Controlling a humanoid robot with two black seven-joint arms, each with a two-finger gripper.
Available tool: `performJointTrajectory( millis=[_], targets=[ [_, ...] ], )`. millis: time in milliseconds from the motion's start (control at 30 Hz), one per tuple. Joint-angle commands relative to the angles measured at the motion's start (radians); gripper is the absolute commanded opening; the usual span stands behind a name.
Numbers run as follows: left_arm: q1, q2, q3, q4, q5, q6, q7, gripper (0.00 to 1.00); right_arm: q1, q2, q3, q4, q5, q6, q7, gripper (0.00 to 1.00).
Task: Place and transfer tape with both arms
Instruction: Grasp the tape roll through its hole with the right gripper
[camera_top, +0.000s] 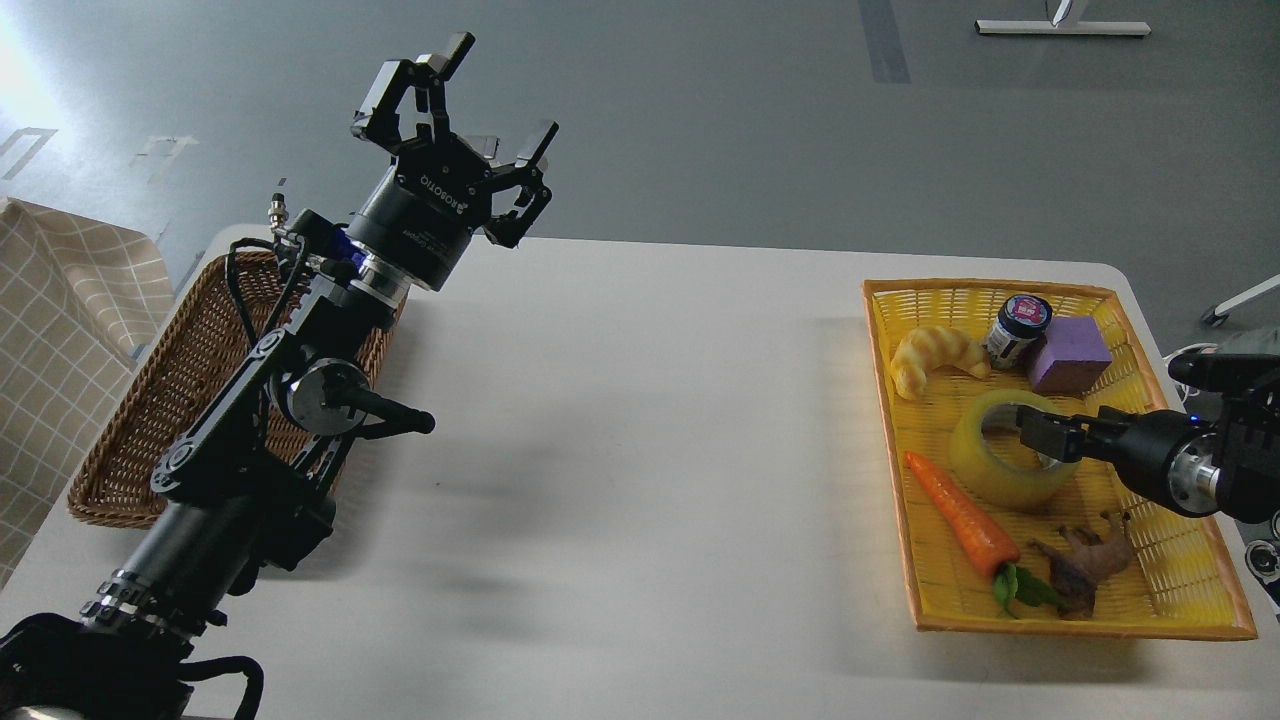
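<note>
Your right claw (1040, 437) grips the tape (1012, 449) in the yellow basket (1180, 590), while your left claw (497, 98) hangs released above the counter (640, 450).

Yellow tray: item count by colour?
In the yellow tray:
Yellow: 2, tape, croissant
Orange: 1, carrot
Purple: 1, block
Brown: 1, animal figure
Dark-lidded: 1, jar
Total: 6

left gripper (470, 110) — raised, fingers spread | right gripper (1040, 437) — at tape (1010, 450) in yellow basket (1180, 580)
</note>
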Motion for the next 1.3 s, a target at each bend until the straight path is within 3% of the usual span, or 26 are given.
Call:
performJointTrajectory(
  millis=[0, 167, 434, 835, 935, 1269],
  targets=[
    [0.000, 0.000, 0.000, 0.000, 0.000, 0.000, 0.000, 0.98, -0.001, 0.017, -0.003, -0.021, -0.001, 0.000, 0.000, 0.91],
    [0.000, 0.001, -0.002, 0.000, 0.000, 0.000, 0.000, 0.98, -0.001, 0.026, -0.005, -0.029, -0.024, 0.000, 0.000, 0.88],
    [0.003, 0.012, -0.002, 0.000, -0.001, 0.000, -0.002, 0.98, -0.007, 0.040, -0.005, -0.046, -0.030, 0.000, 0.000, 0.74],
    [0.010, 0.014, -0.002, 0.000, 0.000, 0.000, -0.002, 0.98, -0.023, 0.037, -0.003, -0.046, -0.030, 0.000, 0.000, 0.35],
    [0.010, 0.014, -0.002, 0.000, -0.001, 0.000, -0.002, 0.98, -0.023, 0.035, -0.001, -0.046, -0.028, 0.000, 0.000, 0.20],
    [0.010, 0.018, -0.002, 0.000, 0.000, 0.000, -0.002, 0.98, -0.023, 0.035, 0.014, -0.040, -0.019, 0.000, 0.001, 0.19]
  ],
)
